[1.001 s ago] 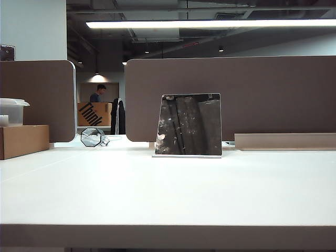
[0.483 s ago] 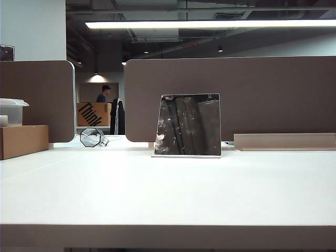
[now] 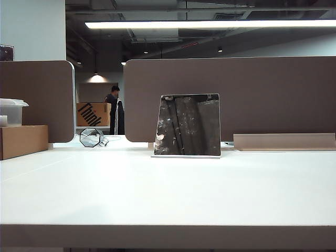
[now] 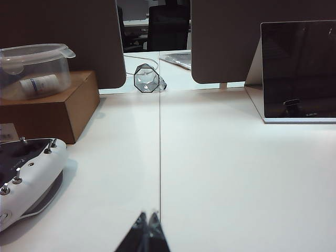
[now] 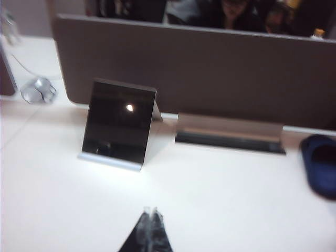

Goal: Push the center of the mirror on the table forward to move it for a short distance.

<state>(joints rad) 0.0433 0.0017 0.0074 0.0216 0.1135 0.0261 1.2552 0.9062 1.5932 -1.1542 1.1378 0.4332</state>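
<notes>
A flat frameless mirror point(image 3: 187, 125) stands near the far edge of a wide white worktop point(image 3: 168, 194), leaning back on a thin white base plate, its dark face turned toward the camera. It sits just in front of a brown partition panel point(image 3: 273, 94). A small octagonal glass object point(image 3: 90, 137) lies well to its left, and a cardboard box point(image 3: 23, 140) with a clear plastic container point(image 3: 11, 111) on top stands at the far left edge.

Neither arm shows in the exterior view. In the left wrist view, the left pincer point(image 4: 147, 220) hangs low over the bare worktop with its fingertips pressed together, well short of the mirror point(image 4: 299, 71). A white controller point(image 4: 26, 176) lies beside it. In the right wrist view, the right pincer point(image 5: 151, 214) is likewise closed to a point, holding nothing, above open worktop with the mirror point(image 5: 119, 124) ahead and apart from it.

The task appears to be at its start: no contact with the mirror yet. The next move likely calls for one closed pincer to approach the middle of the mirror's face, then press gently away from the robot so it slides rather than tips.
</notes>
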